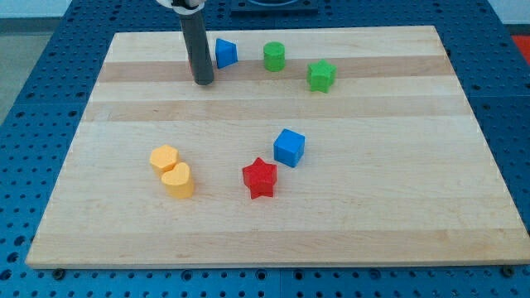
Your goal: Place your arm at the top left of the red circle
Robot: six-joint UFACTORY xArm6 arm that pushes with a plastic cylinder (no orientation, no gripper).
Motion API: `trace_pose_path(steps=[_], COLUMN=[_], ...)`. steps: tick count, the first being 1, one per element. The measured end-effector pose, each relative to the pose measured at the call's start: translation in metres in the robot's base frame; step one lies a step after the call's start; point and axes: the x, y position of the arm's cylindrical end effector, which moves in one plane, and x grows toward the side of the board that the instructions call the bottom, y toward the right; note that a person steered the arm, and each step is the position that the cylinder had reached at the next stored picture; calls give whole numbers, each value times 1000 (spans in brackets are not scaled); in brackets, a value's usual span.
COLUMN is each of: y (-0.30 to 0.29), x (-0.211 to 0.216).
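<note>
My tip (203, 82) rests on the wooden board (397, 223) near the view's top left, just left of and below a blue triangular block (225, 53). Only a sliver of the red circle shows at the rod's left edge; the rod hides the rest. The only other red block I see is a red star (260, 178) at the lower middle, far below and to the right of my tip.
A green cylinder (274, 56) and a green star (321, 75) stand at the top right of the middle. A blue cube (289, 147) sits just above the red star's right. A yellow hexagon (164, 157) and a yellow heart (178, 180) touch at the lower left.
</note>
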Motion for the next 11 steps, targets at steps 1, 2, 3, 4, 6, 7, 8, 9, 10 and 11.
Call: trace_pose_path(steps=[1,2,3,4,6,7,8,9,10,11], y=[-28,-72,-104,-107,-107,-106,-101,-83,-63,-42], x=[5,6,3,-25,-104,-128,-127,-127,-127,-127])
